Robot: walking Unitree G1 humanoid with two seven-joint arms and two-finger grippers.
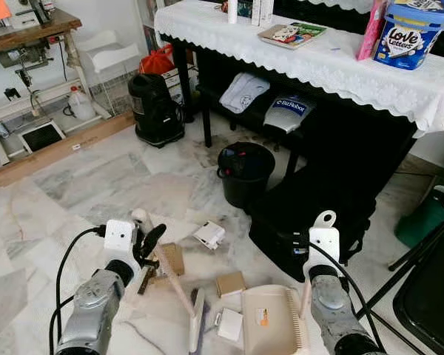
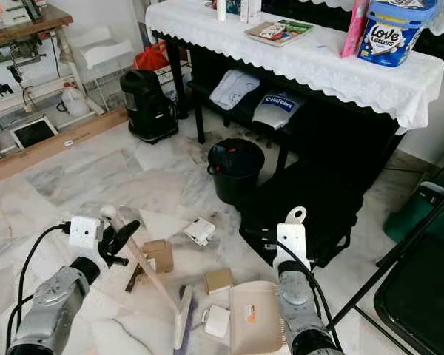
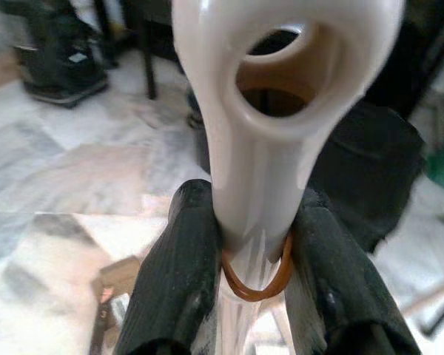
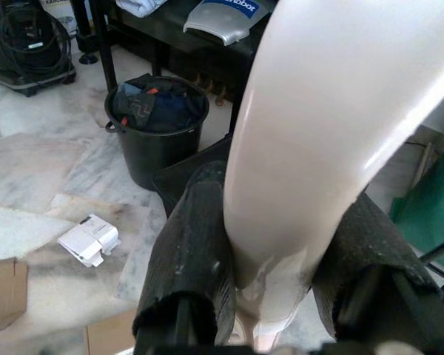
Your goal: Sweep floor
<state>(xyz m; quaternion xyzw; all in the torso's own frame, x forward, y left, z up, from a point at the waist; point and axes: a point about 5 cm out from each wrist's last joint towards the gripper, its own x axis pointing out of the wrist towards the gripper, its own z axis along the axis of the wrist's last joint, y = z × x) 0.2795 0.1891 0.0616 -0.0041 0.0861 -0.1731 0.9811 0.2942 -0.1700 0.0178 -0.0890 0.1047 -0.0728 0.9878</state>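
Note:
My left gripper (image 1: pixel 149 248) is shut on the cream handle of a long-handled broom (image 1: pixel 172 285), whose head (image 1: pixel 196 322) rests on the marble floor. In the left wrist view the fingers (image 3: pixel 179 281) clamp the handle below its hanging hole. My right gripper (image 4: pixel 277 244) is shut on the cream dustpan handle (image 4: pixel 318 126); the dustpan (image 1: pixel 270 319) lies flat on the floor right of the broom. Litter lies between and ahead of them: a brown cardboard piece (image 1: pixel 171 259), a small brown box (image 1: pixel 230 283), and two white boxes (image 1: pixel 209 234) (image 1: pixel 229 324).
A black bucket (image 1: pixel 245 171) holding rubbish stands ahead, with a black bag (image 1: pixel 311 222) to its right. Behind is a dark table with a white lace cloth (image 1: pixel 303 59). A black vacuum (image 1: pixel 155 109) stands far left, a black chair frame (image 1: pixel 429 296) at right.

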